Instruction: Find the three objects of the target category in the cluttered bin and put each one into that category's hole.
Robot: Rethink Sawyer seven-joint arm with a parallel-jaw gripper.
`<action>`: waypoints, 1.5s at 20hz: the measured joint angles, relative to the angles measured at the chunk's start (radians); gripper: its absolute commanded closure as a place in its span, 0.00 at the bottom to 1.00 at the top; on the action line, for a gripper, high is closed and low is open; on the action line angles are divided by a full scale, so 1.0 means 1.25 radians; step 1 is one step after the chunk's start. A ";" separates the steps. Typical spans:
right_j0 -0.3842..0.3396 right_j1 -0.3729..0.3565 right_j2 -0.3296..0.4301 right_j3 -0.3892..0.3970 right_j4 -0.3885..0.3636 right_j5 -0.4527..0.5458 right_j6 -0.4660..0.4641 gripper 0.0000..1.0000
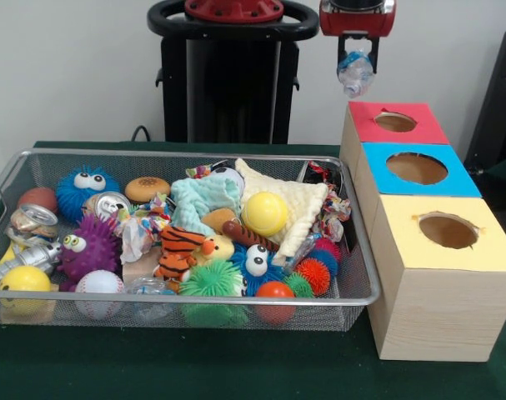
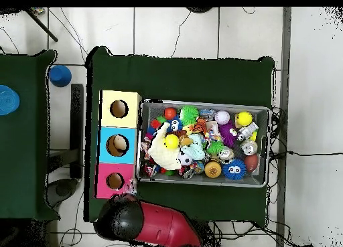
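Hanging above the red box (image 1: 394, 122), the tool (image 1: 356, 68) is clamped on a crumpled plastic bottle (image 1: 355, 75), held in the air beside the cluttered bin (image 1: 363, 292).

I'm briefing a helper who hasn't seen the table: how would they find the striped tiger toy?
Start at the wire mesh bin on the green cloth and look at its middle, toward the front edge. The orange plush tiger with black stripes lies there, just below the pale teal cloth and above the spiky green ball. Nothing else in the bin is striped orange and black.
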 measured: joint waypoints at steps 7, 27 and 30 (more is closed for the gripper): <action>0.028 0.013 -0.014 -0.047 0.000 0.000 0.000 1.00; 0.094 0.095 -0.076 -0.185 0.000 0.000 0.000 1.00; 0.116 0.122 -0.090 -0.214 0.000 0.000 0.000 1.00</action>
